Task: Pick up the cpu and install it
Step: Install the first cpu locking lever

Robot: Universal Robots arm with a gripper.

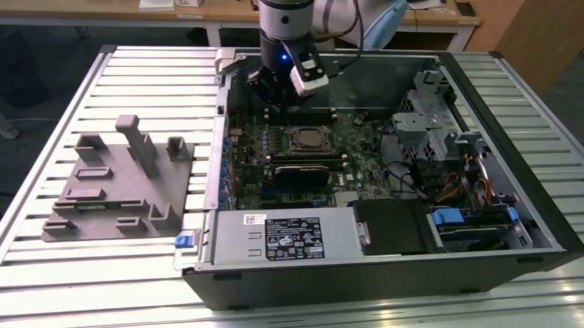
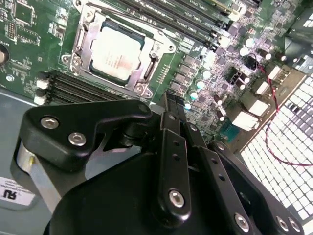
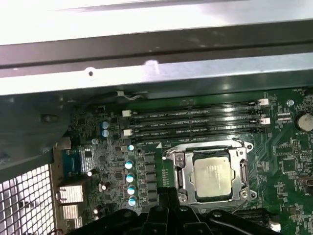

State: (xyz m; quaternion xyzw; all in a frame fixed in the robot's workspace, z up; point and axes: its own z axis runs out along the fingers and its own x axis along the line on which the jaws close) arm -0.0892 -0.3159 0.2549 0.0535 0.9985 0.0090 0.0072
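the fingers are pressed together, holding nothing — their black tips meet just beside the socket corner in the second wrist view. the cpu lies flat inside that metal-framed socket on the green motherboard, apart from the fingers, within the open computer case on the slatted desk.

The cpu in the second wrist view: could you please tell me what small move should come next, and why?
Probably lift the hand a little clear: the cpu already lies flat inside the socket frame, and the hand holds nothing.
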